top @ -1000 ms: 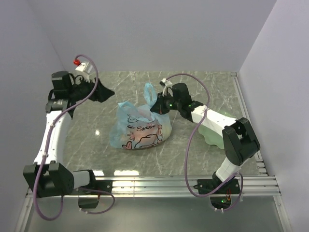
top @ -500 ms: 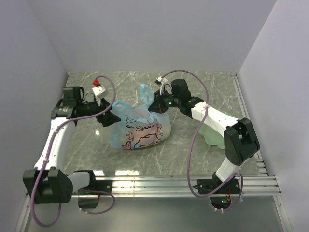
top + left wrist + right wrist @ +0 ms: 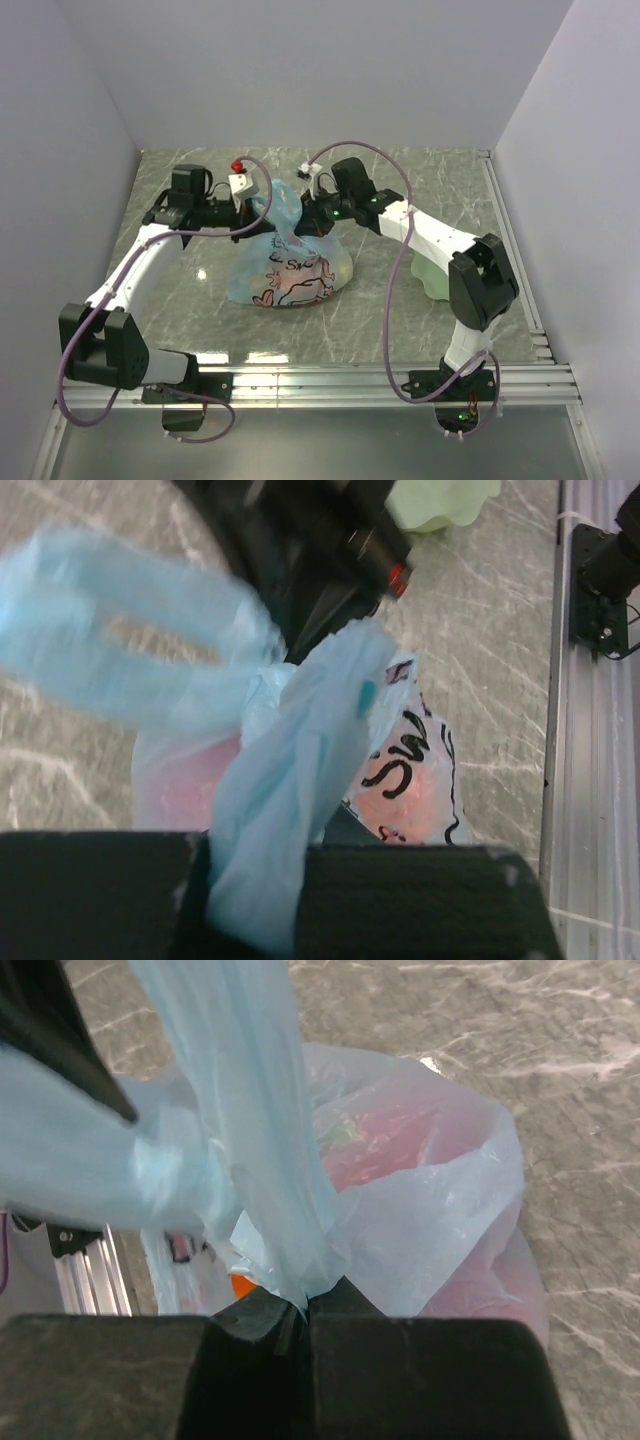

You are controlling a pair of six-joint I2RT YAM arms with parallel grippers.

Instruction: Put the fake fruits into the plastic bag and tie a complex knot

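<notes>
Two handles [image 3: 250, 1110], one per gripper: your left gripper [image 3: 250, 880] and right gripper [image 3: 300, 1312] each clamp one, still slack, for knotting. The plastic bag [image 3: 290, 272] sits just beyond your fingertips, with the fake fruits [image 3: 385, 1145] inside.

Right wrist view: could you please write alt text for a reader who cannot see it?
The right gripper is shut on a twisted light-blue handle of the plastic bag, which rises to the top edge. Behind it, red fake fruits show through the thin bag on a grey marbled table.
</notes>
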